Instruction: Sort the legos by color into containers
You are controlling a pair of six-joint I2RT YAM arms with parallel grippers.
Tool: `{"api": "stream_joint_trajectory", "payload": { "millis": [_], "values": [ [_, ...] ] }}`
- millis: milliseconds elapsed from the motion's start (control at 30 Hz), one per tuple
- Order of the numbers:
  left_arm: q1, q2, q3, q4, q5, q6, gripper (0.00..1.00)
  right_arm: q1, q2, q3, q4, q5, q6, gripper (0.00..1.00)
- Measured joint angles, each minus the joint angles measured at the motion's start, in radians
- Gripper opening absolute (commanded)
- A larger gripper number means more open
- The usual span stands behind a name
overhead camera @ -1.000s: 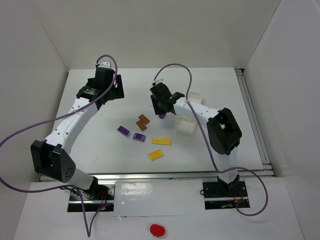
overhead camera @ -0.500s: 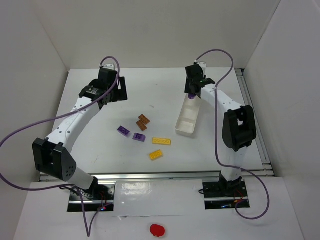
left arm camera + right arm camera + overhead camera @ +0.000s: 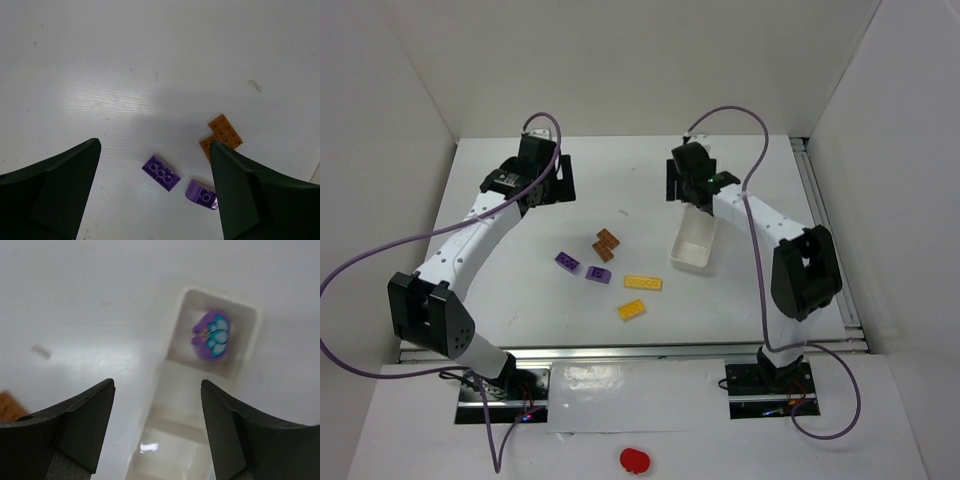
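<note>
Six legos lie loose on the table: two purple [image 3: 567, 262] [image 3: 599, 274], an orange-brown pair [image 3: 607, 243] and two yellow [image 3: 642, 282] [image 3: 631, 309]. The white tray [image 3: 694, 243] stands to their right. My right gripper [image 3: 686, 182] is open and empty above the tray's far end [image 3: 172, 335]. A purple piece with blue-white marks [image 3: 212, 335] lies in that far compartment. My left gripper [image 3: 538, 176] is open and empty, high above the table at the back left. Its view shows a purple brick [image 3: 161, 172], a second purple brick [image 3: 202, 194] and the orange-brown bricks [image 3: 222, 135] between its fingers [image 3: 60, 190].
A red blob [image 3: 634, 459] lies on the near shelf in front of the arm bases. White walls close the table at the left, back and right. A metal rail [image 3: 825, 240] runs along the table's right edge.
My right gripper carried a purple piece from the table's middle to the tray's far end, let it go there and shifted a little left. The left arm hardly moved.
</note>
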Motion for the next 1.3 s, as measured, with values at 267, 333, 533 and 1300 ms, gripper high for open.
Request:
{"api": "stream_joint_trajectory", "payload": {
  "millis": [267,333,533,1300],
  "values": [
    [0.0,0.0,0.006,-0.012,-0.042,-0.025,1.0,0.282,-0.09,-0.125,0.038,-0.163,-0.058,0.84],
    [0.0,0.0,0.006,-0.014,-0.049,-0.027,1.0,0.334,-0.065,-0.132,0.044,-0.195,-0.07,0.86],
    [0.0,0.0,0.006,-0.021,-0.07,-0.048,1.0,0.393,0.08,-0.091,0.059,-0.263,-0.092,0.87],
    [0.054,-0.001,0.006,-0.043,-0.106,-0.056,1.0,0.51,0.234,-0.053,0.101,-0.382,-0.238,0.64]
  ]
}}
